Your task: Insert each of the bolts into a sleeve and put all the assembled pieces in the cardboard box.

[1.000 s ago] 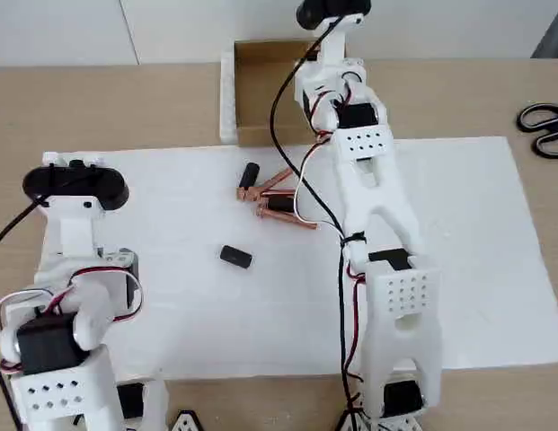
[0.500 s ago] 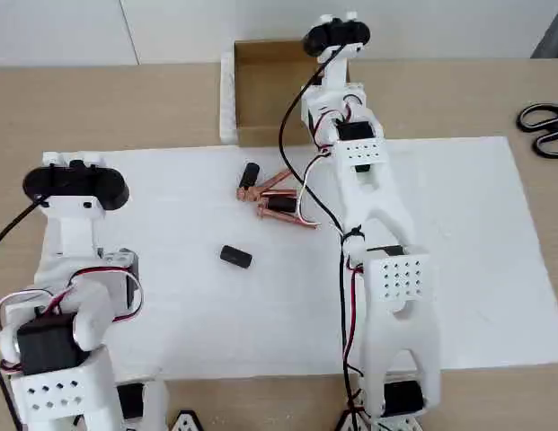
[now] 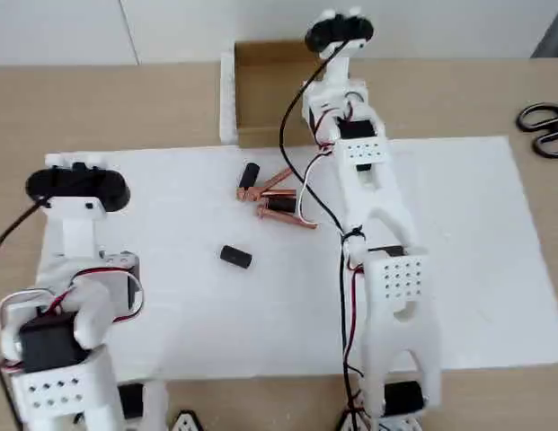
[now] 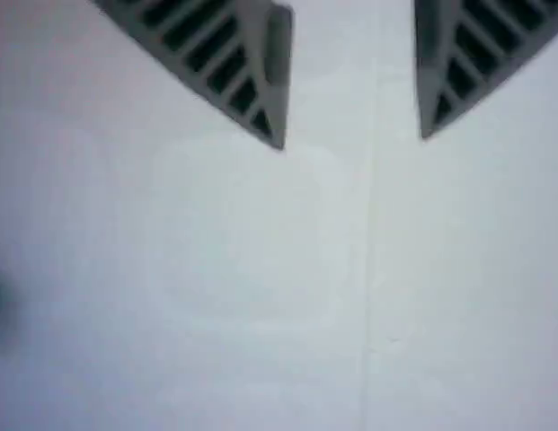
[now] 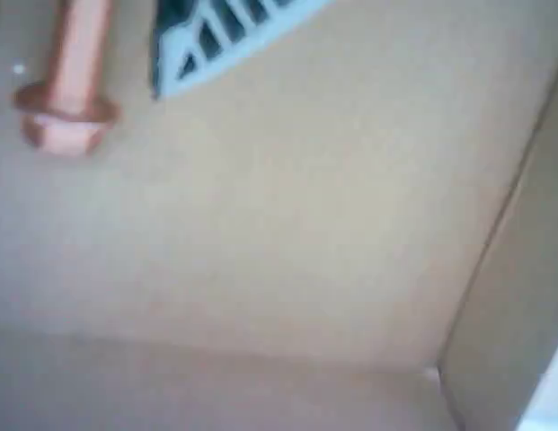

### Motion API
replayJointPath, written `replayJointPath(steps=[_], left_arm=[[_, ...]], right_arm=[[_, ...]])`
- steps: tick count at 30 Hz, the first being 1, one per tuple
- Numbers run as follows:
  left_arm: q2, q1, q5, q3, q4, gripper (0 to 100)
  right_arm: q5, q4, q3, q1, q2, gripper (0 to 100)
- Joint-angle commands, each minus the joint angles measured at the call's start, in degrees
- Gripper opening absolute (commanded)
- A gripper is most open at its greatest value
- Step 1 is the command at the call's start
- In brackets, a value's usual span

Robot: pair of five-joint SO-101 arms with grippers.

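Note:
My right gripper (image 3: 336, 40) hangs over the cardboard box (image 3: 261, 90). In the right wrist view a copper bolt (image 5: 70, 72) shows head down beside one finger (image 5: 216, 36), against the box floor (image 5: 287, 233); the gripper looks open. Loose copper bolts (image 3: 274, 186) lie crossed on the white sheet (image 3: 458, 215), one of them in a dark sleeve (image 3: 280, 205). One black sleeve (image 3: 250, 172) rests beside them and another (image 3: 235, 257) lies nearer the front. My left gripper (image 4: 352, 139) is open over bare sheet at the left.
Scissors (image 3: 544, 126) lie on the wooden table at the far right. A white foam strip (image 3: 227, 99) stands against the box's left wall. The right arm's cable (image 3: 301, 193) trails across the bolts.
The right arm has shifted a little over the box. The left arm and the pieces on the sheet have stayed put.

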Motion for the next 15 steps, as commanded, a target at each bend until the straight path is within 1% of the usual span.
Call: replayJointPath(steps=[1,7,15], left_arm=[[-0.6,0.5,0.2,-0.2,-1.7,9],[-0.4,0.5,0.3,-0.3,-1.8,9],[-0.4,0.5,0.2,0.0,-1.8,9]], right_arm=[[0.5,3.2,-3.3,0.5,-4.4,12.7],[0.4,21.9,-3.3,0.4,-18.2,12.6],[0.6,37.2,-3.3,0.5,-31.7,12.9]])
